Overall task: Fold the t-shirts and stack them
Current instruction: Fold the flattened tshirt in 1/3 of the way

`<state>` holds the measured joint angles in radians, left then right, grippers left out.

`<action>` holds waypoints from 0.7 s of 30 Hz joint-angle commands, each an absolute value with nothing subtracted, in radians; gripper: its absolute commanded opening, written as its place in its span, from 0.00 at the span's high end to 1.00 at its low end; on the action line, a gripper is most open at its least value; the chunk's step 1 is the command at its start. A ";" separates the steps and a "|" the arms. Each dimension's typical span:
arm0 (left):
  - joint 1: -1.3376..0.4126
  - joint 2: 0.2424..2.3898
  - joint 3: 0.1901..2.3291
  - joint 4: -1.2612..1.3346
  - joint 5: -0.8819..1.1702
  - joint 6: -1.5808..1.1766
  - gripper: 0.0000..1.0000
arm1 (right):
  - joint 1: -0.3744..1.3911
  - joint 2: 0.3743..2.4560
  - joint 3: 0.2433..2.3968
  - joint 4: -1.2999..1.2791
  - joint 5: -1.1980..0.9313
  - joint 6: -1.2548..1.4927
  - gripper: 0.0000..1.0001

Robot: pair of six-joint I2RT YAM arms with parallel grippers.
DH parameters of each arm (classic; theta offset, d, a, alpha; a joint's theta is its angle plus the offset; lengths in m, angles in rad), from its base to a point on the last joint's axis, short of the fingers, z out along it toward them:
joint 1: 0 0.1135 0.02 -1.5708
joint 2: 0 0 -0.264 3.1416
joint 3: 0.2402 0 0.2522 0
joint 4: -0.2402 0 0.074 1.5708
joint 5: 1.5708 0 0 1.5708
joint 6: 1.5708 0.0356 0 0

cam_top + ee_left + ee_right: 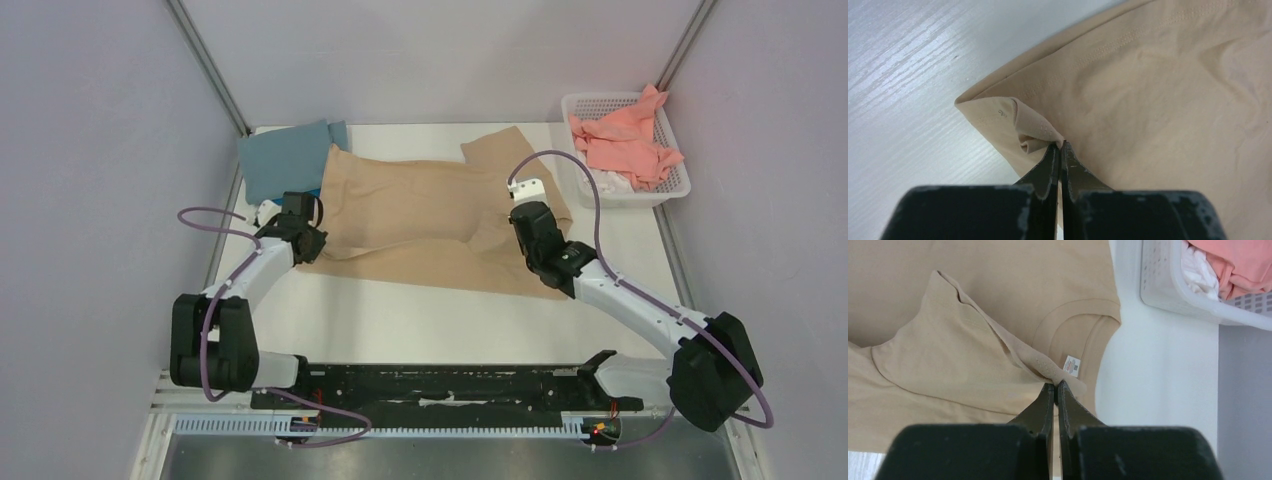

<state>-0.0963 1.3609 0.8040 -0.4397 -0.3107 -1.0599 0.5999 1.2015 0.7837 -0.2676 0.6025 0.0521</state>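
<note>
Left gripper (1060,148) pinched tight on a hem corner of the beige t-shirt (1158,100). Right gripper (1055,386) clamped on a fold beside its collar. Grey-blue t-shirt (285,160) lies beyond the left gripper, salmon t-shirt (625,140) in the basket (660,196) beyond the right.

White lattice basket (645,198) at the far right corner of the white table (420,320)

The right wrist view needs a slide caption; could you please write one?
Right fingers shut on a fold of the beige t-shirt near its collar, white basket upper right.
</note>
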 commanded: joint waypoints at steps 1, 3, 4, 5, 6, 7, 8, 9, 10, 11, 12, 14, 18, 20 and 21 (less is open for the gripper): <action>-0.066 1.366 0.815 -0.383 -0.327 -1.033 0.98 | 0.578 1.235 0.824 -0.116 0.594 -0.042 1.00; -0.057 1.385 0.822 -0.376 -0.315 -1.022 0.98 | 0.561 1.262 0.830 -0.091 0.578 -0.062 1.00; -0.055 1.398 0.829 -0.376 -0.308 -1.019 0.98 | 0.552 1.276 0.833 -0.074 0.565 -0.077 1.00; -0.054 1.416 0.836 -0.367 -0.296 -1.015 0.98 | 0.543 1.295 0.834 -0.054 0.540 -0.097 1.00; -0.053 1.439 0.842 -0.360 -0.283 -1.013 0.98 | 0.532 1.317 0.835 -0.023 0.516 -0.121 0.99; -0.053 1.456 0.855 -0.359 -0.279 -1.014 0.97 | 0.522 1.341 0.837 0.006 0.484 -0.155 0.98; -0.052 1.475 0.868 -0.359 -0.280 -1.015 0.93 | 0.508 1.376 0.846 0.039 0.457 -0.180 0.96; -0.053 1.492 0.880 -0.359 -0.291 -1.016 0.85 | 0.495 1.420 0.865 0.052 0.446 -0.201 0.93; -0.052 1.504 0.893 -0.361 -0.315 -1.022 0.70 | 0.484 1.461 0.897 0.059 0.438 -0.219 0.89; -0.046 1.519 0.914 -0.377 -0.331 -1.029 0.56 | 0.470 1.512 0.935 0.058 0.444 -0.224 0.82; -0.037 1.526 0.936 -0.405 -0.340 -1.034 0.40 | 0.459 1.555 0.980 0.052 0.466 -0.220 0.76; -0.019 1.525 0.978 -0.432 -0.361 -1.035 0.23 | 0.434 1.638 1.081 0.006 0.505 -0.178 0.63; -0.002 1.477 1.084 -0.530 -0.406 -1.016 0.20 | 0.424 1.720 1.243 -0.172 0.664 -0.073 0.32; -0.002 1.446 1.108 -0.550 -0.387 -0.987 0.19 | 0.424 1.685 1.227 -0.184 0.672 -0.045 0.24; -0.002 1.427 1.102 -0.544 -0.358 -0.978 0.19 | 0.423 1.657 1.186 -0.165 0.662 -0.031 0.17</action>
